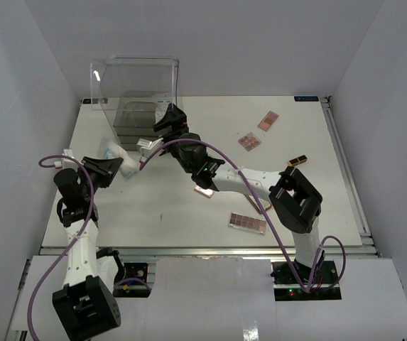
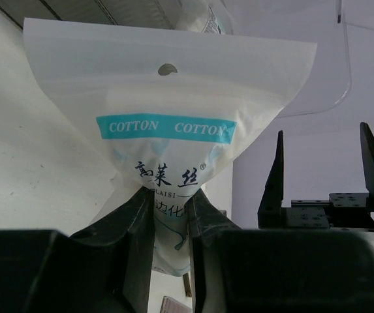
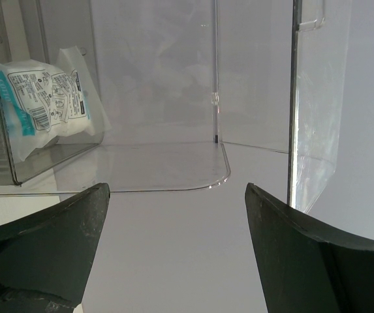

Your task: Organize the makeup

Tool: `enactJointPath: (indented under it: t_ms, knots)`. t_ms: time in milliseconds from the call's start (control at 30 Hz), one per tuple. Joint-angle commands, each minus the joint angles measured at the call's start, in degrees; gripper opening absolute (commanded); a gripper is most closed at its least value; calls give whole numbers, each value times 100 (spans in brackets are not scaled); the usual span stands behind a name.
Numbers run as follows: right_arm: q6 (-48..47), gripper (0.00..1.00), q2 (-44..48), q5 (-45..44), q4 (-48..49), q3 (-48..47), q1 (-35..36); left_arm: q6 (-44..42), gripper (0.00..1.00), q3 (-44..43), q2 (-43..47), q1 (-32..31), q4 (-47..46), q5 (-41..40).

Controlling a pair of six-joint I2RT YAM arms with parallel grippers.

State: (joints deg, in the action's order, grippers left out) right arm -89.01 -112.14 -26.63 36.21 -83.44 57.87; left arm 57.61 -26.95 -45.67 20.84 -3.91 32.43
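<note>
So far one packet (image 3: 40,104) lies inside the clear box (image 1: 136,78), the left claw (image 2: 171,205) is clenched on a second cotton packet (image 2: 167,124) just in front of it, the right claw (image 3: 173,215) gapes empty at its mouth, and palettes (image 1: 248,222) and a tube (image 1: 297,161) lie unsorted to the box's right.

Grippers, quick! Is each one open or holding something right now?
Left gripper: shut on the packet.
Right gripper: open, holding nothing.

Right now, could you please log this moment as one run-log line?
left gripper shut on cotton packet | right gripper open, empty, facing clear plastic box | second packet inside box
</note>
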Motion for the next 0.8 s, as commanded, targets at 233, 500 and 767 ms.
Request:
enactJointPath:
  t_ms: [233, 500, 767]
  knots:
    - [-11, 91, 205, -17, 589, -239, 23, 334, 7, -211, -1238, 12, -3021, 1583]
    - [11, 91, 170, -26, 572, -349, 27, 291, 11, -898, -2186, -63, -3388, 1371]
    - [54, 90, 148, -47, 563, -384, 23, 354, 16, -1812, -3309, -395, -3400, 1189]
